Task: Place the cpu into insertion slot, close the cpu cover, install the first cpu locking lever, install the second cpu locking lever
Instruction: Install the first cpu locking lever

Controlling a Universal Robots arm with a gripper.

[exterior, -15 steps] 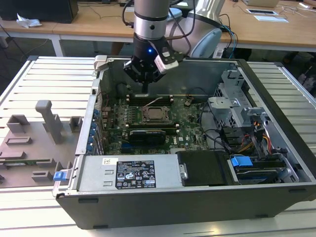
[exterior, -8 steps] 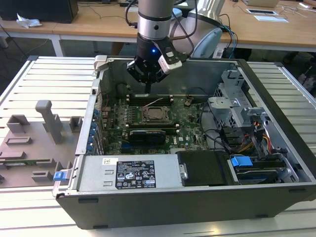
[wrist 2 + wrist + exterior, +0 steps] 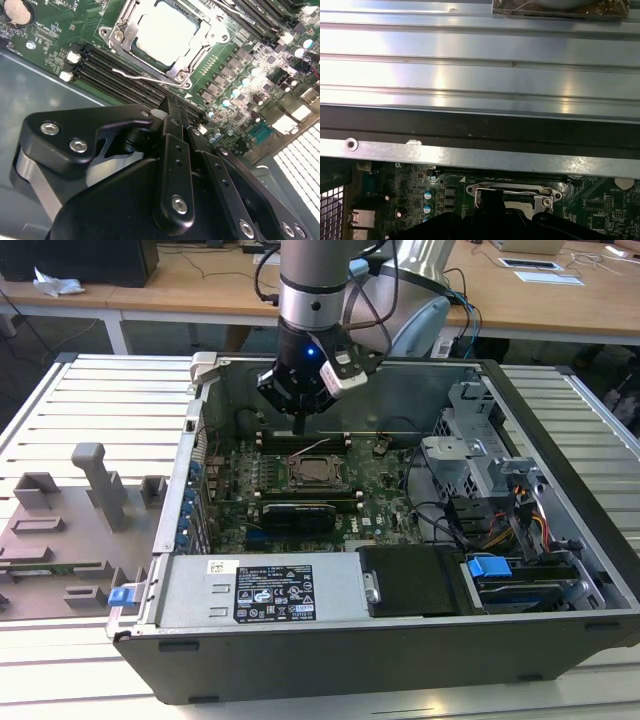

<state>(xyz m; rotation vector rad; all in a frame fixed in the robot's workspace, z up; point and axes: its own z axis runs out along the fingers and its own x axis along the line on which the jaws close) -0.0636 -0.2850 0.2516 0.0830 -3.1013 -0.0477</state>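
Observation:
The cpu lies flat in the insertion slot, its pale top showing through the window of the cpu cover, which lies down over it. A thin wire locking lever stands raised, slanting from the socket's corner out over the memory slots; it is not latched. My gripper hangs over the memory slots just beside the socket, fingers shut together with nothing between them. In the exterior view the gripper points down just behind the socket, slightly above the board. In the first wrist view the cover shows beyond the dark fingers.
Black memory slots run beside the socket. The open computer case has a power supply at the front, a drive cage and cables at the exterior view's right, and a metal side wall. Grey fixtures stand on the slatted table.

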